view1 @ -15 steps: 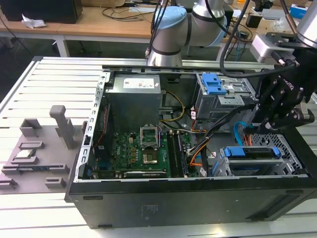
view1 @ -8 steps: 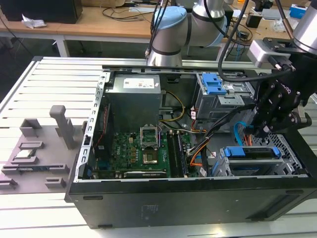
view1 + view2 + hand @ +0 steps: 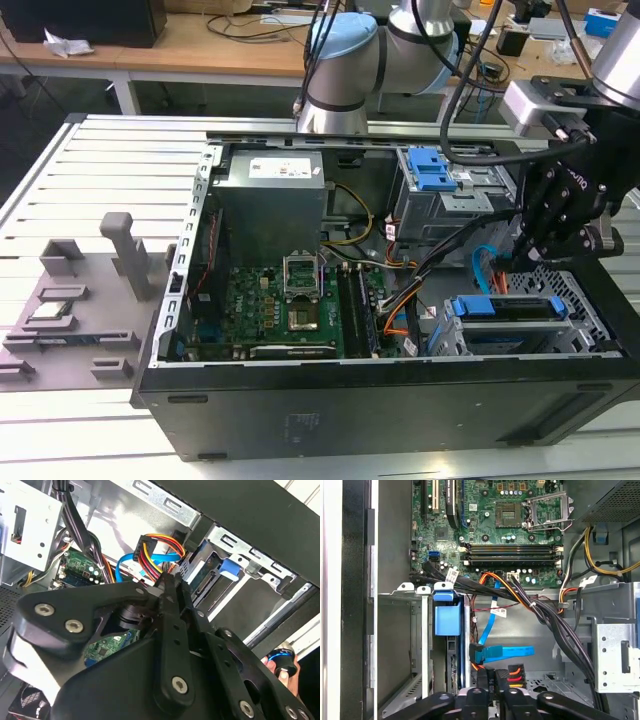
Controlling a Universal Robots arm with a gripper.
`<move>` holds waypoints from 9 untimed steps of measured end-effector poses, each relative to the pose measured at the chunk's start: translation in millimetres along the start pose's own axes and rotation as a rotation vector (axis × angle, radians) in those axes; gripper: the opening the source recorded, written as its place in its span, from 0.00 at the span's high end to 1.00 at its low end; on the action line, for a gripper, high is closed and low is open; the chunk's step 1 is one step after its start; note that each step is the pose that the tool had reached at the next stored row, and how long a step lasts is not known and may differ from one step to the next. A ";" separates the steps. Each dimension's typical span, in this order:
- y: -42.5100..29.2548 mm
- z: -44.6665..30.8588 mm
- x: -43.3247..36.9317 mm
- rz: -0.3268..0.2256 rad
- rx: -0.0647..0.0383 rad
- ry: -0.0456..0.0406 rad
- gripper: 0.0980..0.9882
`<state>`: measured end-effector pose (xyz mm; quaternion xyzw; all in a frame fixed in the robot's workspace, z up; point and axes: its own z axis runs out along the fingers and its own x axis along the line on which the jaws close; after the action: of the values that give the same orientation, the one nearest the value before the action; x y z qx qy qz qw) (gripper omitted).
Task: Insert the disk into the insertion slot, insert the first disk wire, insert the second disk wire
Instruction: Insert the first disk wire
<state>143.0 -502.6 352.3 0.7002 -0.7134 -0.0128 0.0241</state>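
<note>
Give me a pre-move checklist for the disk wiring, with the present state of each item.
1. disk seated in the insertion slot: ok.
2. hand positioned at the wires beside the disk: ok.
3. first disk wire plugged into the disk: cannot tell; its plug lies right by the hand.
4. second disk wire plugged in: cannot tell; its plug end sits close to the disk's edge.
5. People clear of the case: not ok; a person's fingers show beside it in the second wrist view.
</note>
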 end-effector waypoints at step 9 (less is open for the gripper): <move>-0.3 0.4 12.8 0.000 0.000 0.0024 0.92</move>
<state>143.0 -515.4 352.1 0.7002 -0.7134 -0.0119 0.0250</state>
